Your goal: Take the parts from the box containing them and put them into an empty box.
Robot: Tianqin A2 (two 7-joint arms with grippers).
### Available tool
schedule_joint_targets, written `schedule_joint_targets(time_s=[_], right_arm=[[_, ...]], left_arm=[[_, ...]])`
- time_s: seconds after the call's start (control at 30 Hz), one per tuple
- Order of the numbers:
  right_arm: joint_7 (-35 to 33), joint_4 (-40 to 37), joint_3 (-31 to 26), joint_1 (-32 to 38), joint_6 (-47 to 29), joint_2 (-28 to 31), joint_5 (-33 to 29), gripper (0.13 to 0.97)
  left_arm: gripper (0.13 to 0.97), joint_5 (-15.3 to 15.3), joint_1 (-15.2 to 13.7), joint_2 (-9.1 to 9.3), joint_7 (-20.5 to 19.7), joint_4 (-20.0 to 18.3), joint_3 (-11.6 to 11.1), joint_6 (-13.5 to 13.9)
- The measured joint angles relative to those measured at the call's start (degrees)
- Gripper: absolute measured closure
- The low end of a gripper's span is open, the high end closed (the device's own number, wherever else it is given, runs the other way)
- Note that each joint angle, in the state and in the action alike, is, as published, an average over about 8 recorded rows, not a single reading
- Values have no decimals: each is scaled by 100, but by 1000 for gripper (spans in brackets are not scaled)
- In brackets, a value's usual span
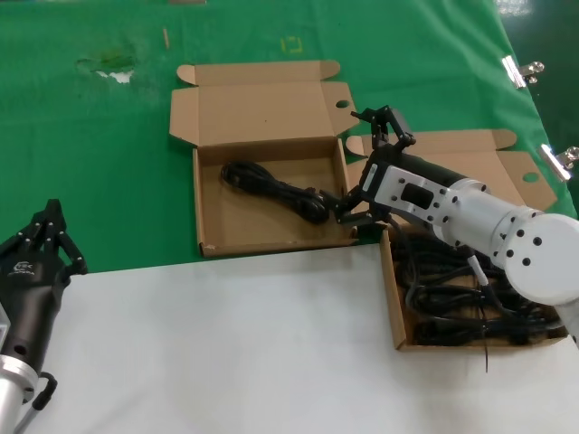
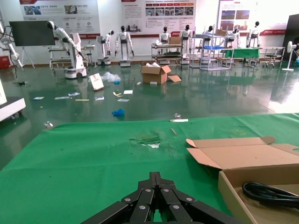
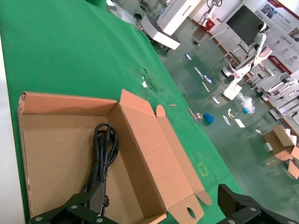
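One cord point(image 1: 271, 188) is being left in the empty box point(image 1: 210, 228) by the right gripper point(image 1: 366, 167), jaws wide, nothing held; a pile is still being kept in the box containing them point(image 1: 395, 312).

You will find no legible text on either cardboard box or on the worktop. The left claw point(image 1: 52, 231) housing carries a small white logo, too small to read. Wall posters point(image 2: 60, 9) behind the hall show red-and-white print; you cannot make out the characters from the left wrist view.
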Motion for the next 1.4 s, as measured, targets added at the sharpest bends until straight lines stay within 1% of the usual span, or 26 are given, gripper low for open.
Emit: schedule_joint_targets(time_s=[0.27,0.4,0.57,0.7,0.97,1.1,1.37,1.4], right_arm=[[6,127,118,-210,168,-21,249,222],[8,226,212,-377,302,-40,448,193],[12,358,335,-597,481,-64,713,144],[15,467,437,-779,629,-84,931,138],[20,682,640,-1140,922,-124,1365,129],[23,791,742,-1322,1070,-144,1583,129],[29,1009,946,-1685,1366,-183,2021,129],[29,1036,972,-1731,1403,-189,2076,129]], left_arm=[[943,0,0,0,0,0,0,0],[934,0,0,0,0,0,0,0],[879,0,0,0,0,0,0,0],[846,0,0,0,0,0,0,0],[692,-1,0,0,0,0,0,0],[692,-1,0,0,2,0,0,0],[477,-1,0,0,2,0,0,0],[477,-1,0,0,2,0,0,0]])
